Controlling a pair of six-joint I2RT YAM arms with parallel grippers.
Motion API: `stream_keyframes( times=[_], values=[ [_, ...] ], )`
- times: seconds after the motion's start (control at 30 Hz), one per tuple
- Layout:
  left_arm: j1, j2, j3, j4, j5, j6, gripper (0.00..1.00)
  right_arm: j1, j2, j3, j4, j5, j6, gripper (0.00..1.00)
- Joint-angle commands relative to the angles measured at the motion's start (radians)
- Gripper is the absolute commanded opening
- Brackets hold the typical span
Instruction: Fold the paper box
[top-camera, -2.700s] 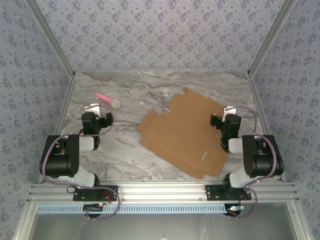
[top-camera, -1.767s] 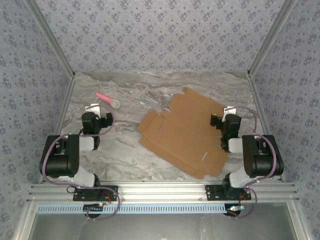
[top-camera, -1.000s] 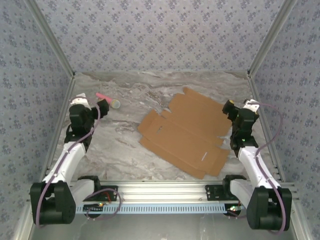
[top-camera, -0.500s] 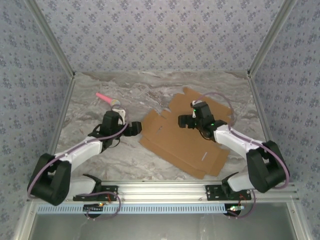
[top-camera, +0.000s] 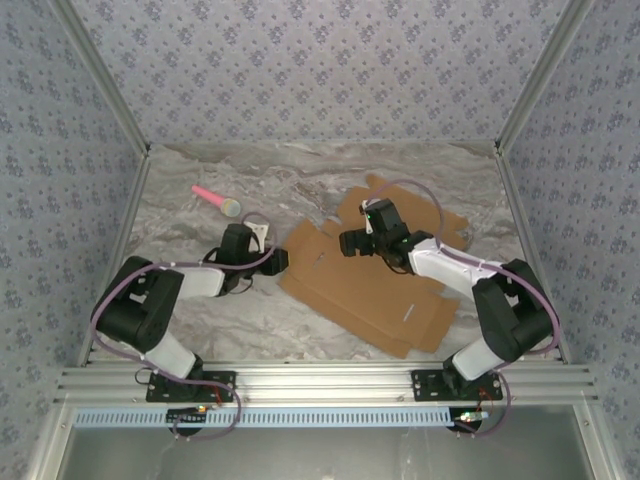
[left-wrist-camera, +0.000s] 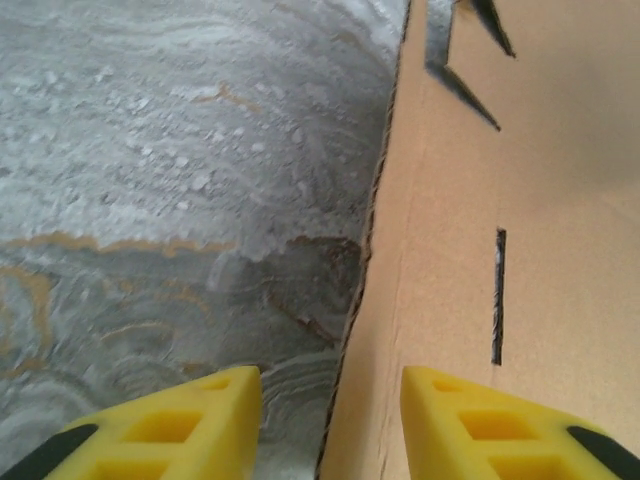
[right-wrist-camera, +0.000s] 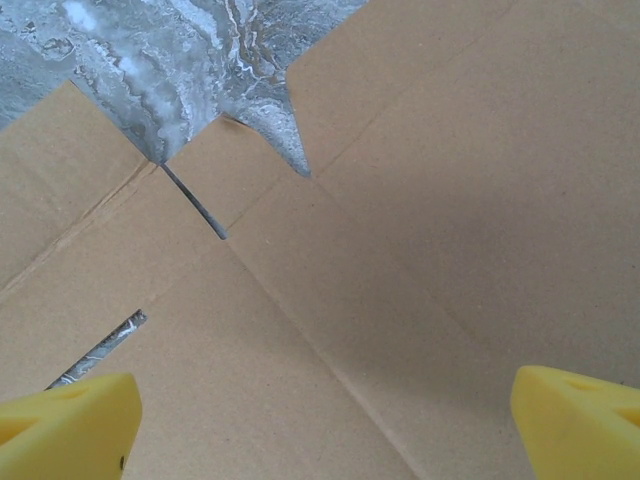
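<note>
**A:** The box (top-camera: 372, 292) lies flat and unfolded on the table (top-camera: 215, 315), right of centre. It's skewed, with its long creases running from the left toward the near right.

**B:** Both arms are reaching in. Look at the left gripper (left-wrist-camera: 330, 425), right at the sheet's left edge. One finger is over bare marble, the other over cardboard, and the cut edge runs up between them.

**A:** Clamped on it?

**B:** No, the fingers stand a modest gap apart and I see nothing pinched. The edge runs straight ahead of the hand, and there's a thin slot (left-wrist-camera: 497, 295) just to the right, inside the panel.

**A:** And the right gripper (right-wrist-camera: 325, 415)?

**B:** Spread wide and empty, over the far-middle part of the sheet, near the notch (right-wrist-camera: 265, 140) where marble shows between two flaps.

**A:** So whose move is it?

**B:** My read is the left. It sits at an edge, while the right is over flat interior with nothing to take hold of. To raise that left panel, the marble-side finger has to get under the edge. The fold line would lie to the hand's right, toward the box's middle.

**A:** Could the right press down as an anchor?

**B:** Probably. A light sheet pushed from the left would likely slide right otherwise.
</note>
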Motion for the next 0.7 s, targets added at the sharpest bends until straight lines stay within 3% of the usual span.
stream_keyframes(
  times=[0.0,0.17,0.3,0.43,0.67],
  values=[
    [-0.005,0.037,0.003,0.145,0.041,0.012,0.32,0.008,0.009,0.05,-0.001,-0.004,-0.024,0.97],
    [-0.005,0.059,0.036,0.155,0.057,0.044,0.14,0.009,0.009,0.083,-0.019,0.006,-0.051,0.97],
    [-0.005,-0.012,0.101,0.031,0.064,0.12,0.05,0.01,-0.009,0.15,-0.087,0.035,-0.133,0.93],
    [-0.005,-0.113,0.203,-0.173,0.036,0.228,0.02,0.008,-0.06,0.217,-0.134,0.015,-0.247,0.91],
    [-0.003,-0.293,0.384,-0.458,-0.029,0.373,0.0,-0.034,-0.163,0.301,-0.185,-0.128,-0.431,0.89]
  ],
)
